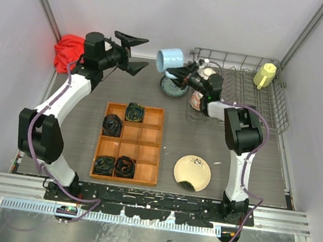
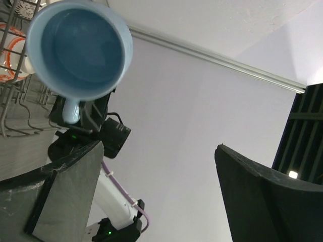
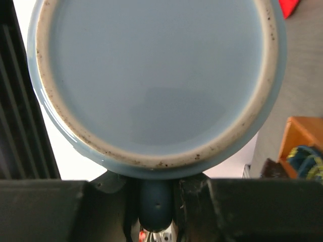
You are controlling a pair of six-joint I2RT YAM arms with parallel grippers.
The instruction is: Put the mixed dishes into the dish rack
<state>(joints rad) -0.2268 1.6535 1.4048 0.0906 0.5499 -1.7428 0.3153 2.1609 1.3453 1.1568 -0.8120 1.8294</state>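
Right pincer [image 1: 179, 73] pinches the cup [image 1: 170, 60] by its handle only. The cup is on its side in the air just left of the rack [image 1: 271, 109], above the teal plate [image 1: 171, 88] on the bench [image 1: 183, 136]; left pincer [image 1: 139, 53] is spread, empty and close by, facing the cup's mouth. Risks: the thin handle grip (whole body hangs off it) may let the cup swivel or slip onto the plate, swinging over the rack's raised side could clip wire or the bowl [image 1: 195, 103], and the left pincer could bump it.
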